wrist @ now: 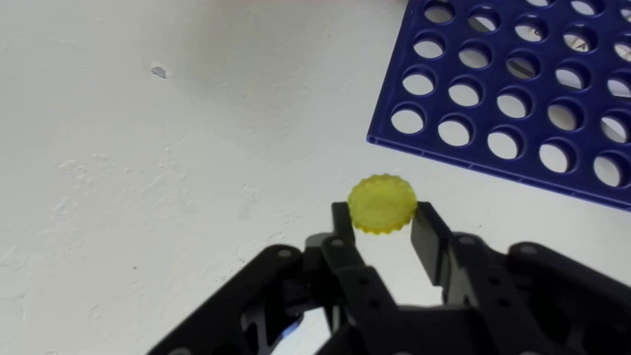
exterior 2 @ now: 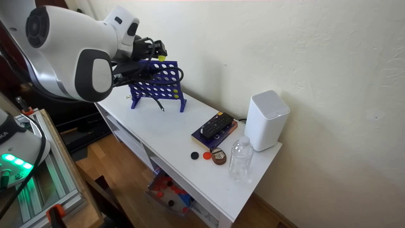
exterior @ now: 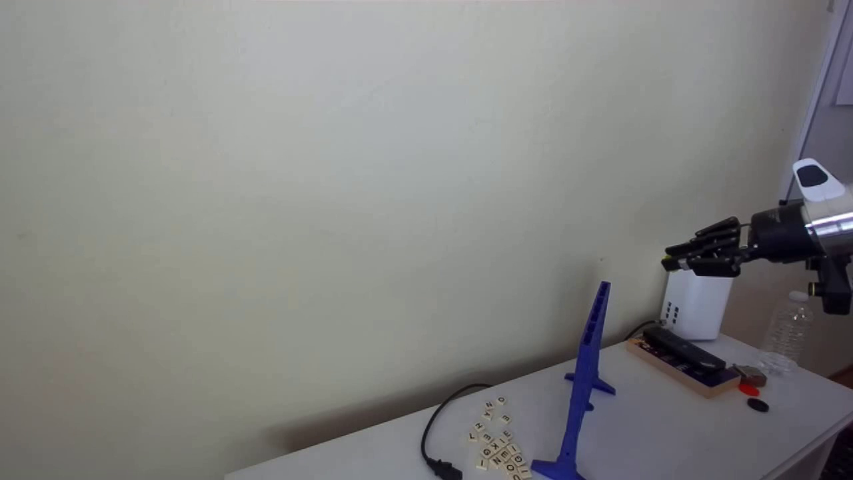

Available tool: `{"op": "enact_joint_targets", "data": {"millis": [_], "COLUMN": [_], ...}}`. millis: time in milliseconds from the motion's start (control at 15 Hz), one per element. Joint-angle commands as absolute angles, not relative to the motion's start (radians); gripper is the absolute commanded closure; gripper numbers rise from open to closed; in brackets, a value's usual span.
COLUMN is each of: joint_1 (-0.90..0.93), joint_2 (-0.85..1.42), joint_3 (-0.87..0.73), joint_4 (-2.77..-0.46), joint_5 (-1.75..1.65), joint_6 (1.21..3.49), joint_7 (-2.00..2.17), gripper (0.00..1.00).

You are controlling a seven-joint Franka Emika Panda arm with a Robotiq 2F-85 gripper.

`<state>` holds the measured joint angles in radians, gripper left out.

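I have the yellow disc (wrist: 382,203) pinched between the black fingertips of my end effector (wrist: 381,215), held in the air, apart from the things below; its rim is scalloped like a cog. Near it in the wrist view runs the top edge of the blue grid (wrist: 483,120), a plastic frame pierced by rows of round holes, standing upright on splayed feet. Two yellow discs (exterior 2: 176,96) sit low in its end column. The counter (exterior 2: 164,133) under the grid is flat, smooth and white. On one side of the grid I see cream letter tiles (exterior: 500,440) scattered beside a black cable (exterior: 433,427); on the other, a black remote (exterior 2: 217,125) lies on a thick book (exterior 2: 225,131), with a brown, rounded thumb piano (exterior 2: 219,156), a red disc (exterior 2: 207,155) and a black disc (exterior 2: 194,155) near it. A ribbed clear bottle (exterior 2: 242,158) and a tall white box (exterior 2: 265,123) with rounded edges and a finely textured top stand at the counter's end. Alongside rises a pale wall (exterior 2: 316,63), its paint lumpy and chipped in spots. Lower down, I make out a clear bin (exterior 2: 163,202) of red and black discs (exterior 2: 160,194), and a floor (exterior 2: 126,161) of glossy wood planks.
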<state>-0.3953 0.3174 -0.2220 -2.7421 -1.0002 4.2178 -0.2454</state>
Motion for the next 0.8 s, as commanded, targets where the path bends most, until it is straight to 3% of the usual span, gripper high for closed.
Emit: {"op": "enact_joint_targets", "data": {"millis": [0, 533, 600, 733], "joint_1": [-0.380, -0.381, -0.415, -0.408], "joint_2": [0.316, 0.316, 0.317, 0.334], "joint_3": [-0.236, -0.236, -0.206, -0.213], "joint_4": [-2.742, -2.742, -2.722, -2.696], "joint_5": [-1.001, -1.001, -1.023, -1.037], "joint_6": [4.218, 4.218, 4.218, 4.232], "joint_7": [-0.240, -0.240, -0.231, -0.228], "gripper": [0.64, 0.64, 0.89, 0.89]}}
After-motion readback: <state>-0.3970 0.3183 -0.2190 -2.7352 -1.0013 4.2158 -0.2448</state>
